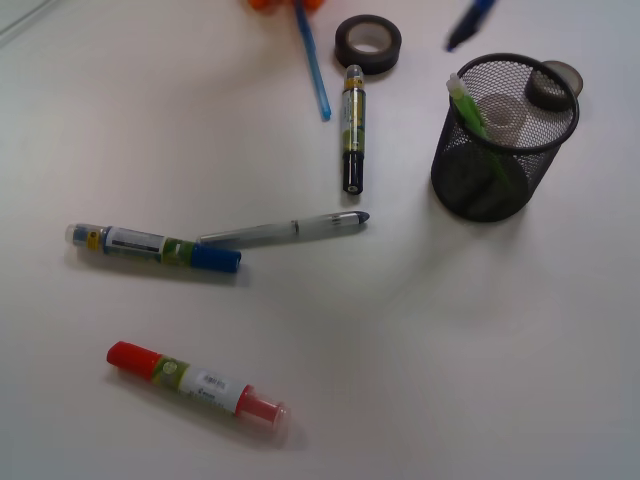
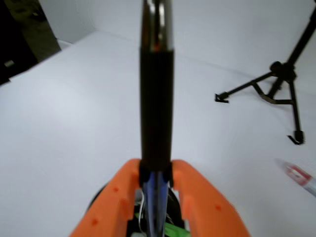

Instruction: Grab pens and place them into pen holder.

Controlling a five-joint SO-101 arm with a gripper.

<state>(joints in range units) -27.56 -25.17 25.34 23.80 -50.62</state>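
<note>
Bench [image 1: 480, 380] first: it spreads white under everything, and loose pens lie across it. Pen holder [image 1: 505, 135] stands at about two o'clock, upright, with a lime green pen [image 1: 468, 108] leaning inside against its ten o'clock rim. Black tape roll [image 1: 368, 43] sits near twelve o'clock. In the wrist view the orange gripper [image 2: 156, 170] is closed on a dark blue pen [image 2: 156, 103], which stands up long between the jaws; from the front that pen [image 1: 470, 25] shows as a blur beyond the holder at one o'clock.

Risks, as I judge them: the pen is held near one end, so it may swing or slip on release and strike the rim, tipping out onto the bench. A low approach could nudge the light mesh cup over. The silver-grey pen [image 1: 285, 230] and light blue pen [image 1: 312, 60] lie thin and flat, awkward to pinch.
</note>
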